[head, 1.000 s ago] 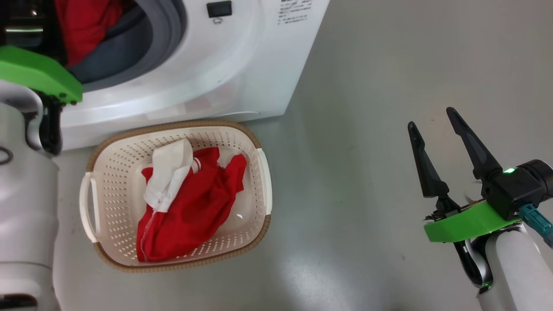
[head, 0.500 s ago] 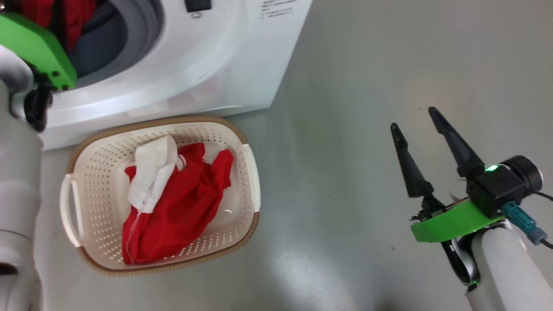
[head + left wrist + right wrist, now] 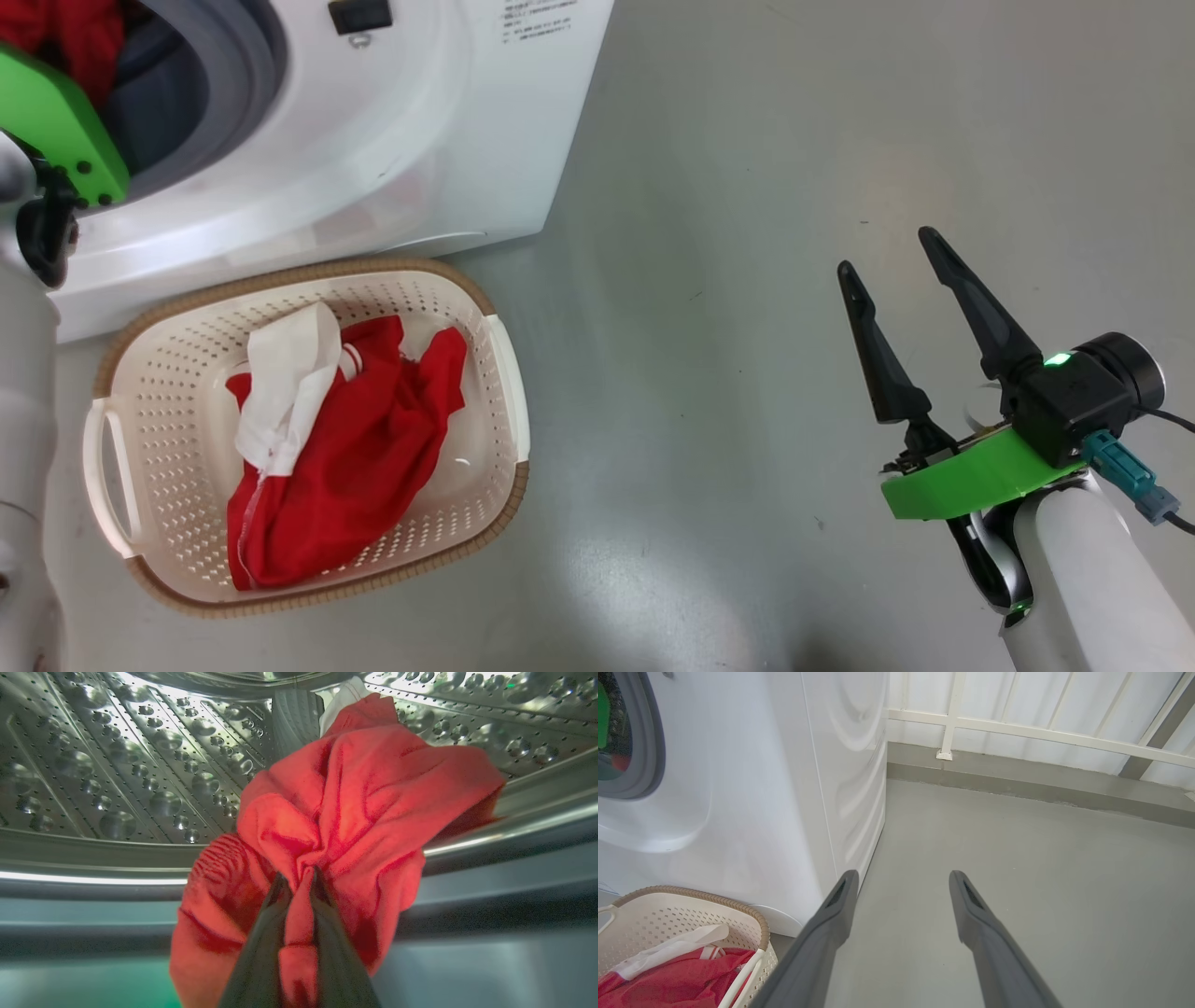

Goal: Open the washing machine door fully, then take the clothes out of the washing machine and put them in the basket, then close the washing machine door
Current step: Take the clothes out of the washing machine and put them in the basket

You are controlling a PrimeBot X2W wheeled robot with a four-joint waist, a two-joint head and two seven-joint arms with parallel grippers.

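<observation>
Inside the steel drum (image 3: 117,765) of the white washing machine (image 3: 392,140), my left gripper (image 3: 299,882) is shut on a bunched red garment (image 3: 364,793) with a bit of white at its far end. In the head view that garment (image 3: 70,33) shows in the machine's mouth above my left wrist's green plate. The cream basket (image 3: 140,411) stands on the floor before the machine and holds red and white clothes (image 3: 345,467). My right gripper (image 3: 892,257) hovers open and empty over the floor to the right. The washing machine door is out of view.
Bare grey floor (image 3: 747,187) spreads right of the machine and basket. A white railing (image 3: 1017,730) and a low kerb close off the far side. The basket (image 3: 668,914) sits close against the machine's front corner.
The head camera has swung, shifting the whole picture leftward. My left gripper has shut on the red garment in the drum. The right gripper stays open in much the same place.
</observation>
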